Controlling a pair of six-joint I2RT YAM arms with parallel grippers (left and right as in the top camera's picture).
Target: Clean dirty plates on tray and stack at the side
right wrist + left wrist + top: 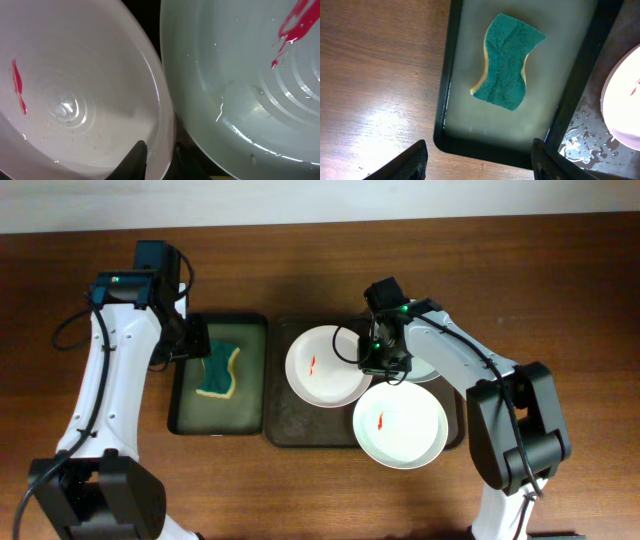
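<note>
Three white plates lie on the dark brown tray [300,427]. The left plate [322,370] and the front plate [400,428] each show a red smear. The third plate [430,368] is mostly hidden under my right arm. My right gripper [378,360] is shut on the right rim of the left plate. In the right wrist view, one finger is inside that plate [75,75] and one under its rim [160,160], with the third plate beside it. My left gripper [190,340] is open and empty above the smaller tray; its fingertips [480,167] show wide apart.
A green and yellow sponge [218,370] lies in the smaller dark tray [185,418] left of the large tray; it also shows in the left wrist view [507,62]. The large tray's floor is wet [585,142]. Bare wooden table surrounds both trays.
</note>
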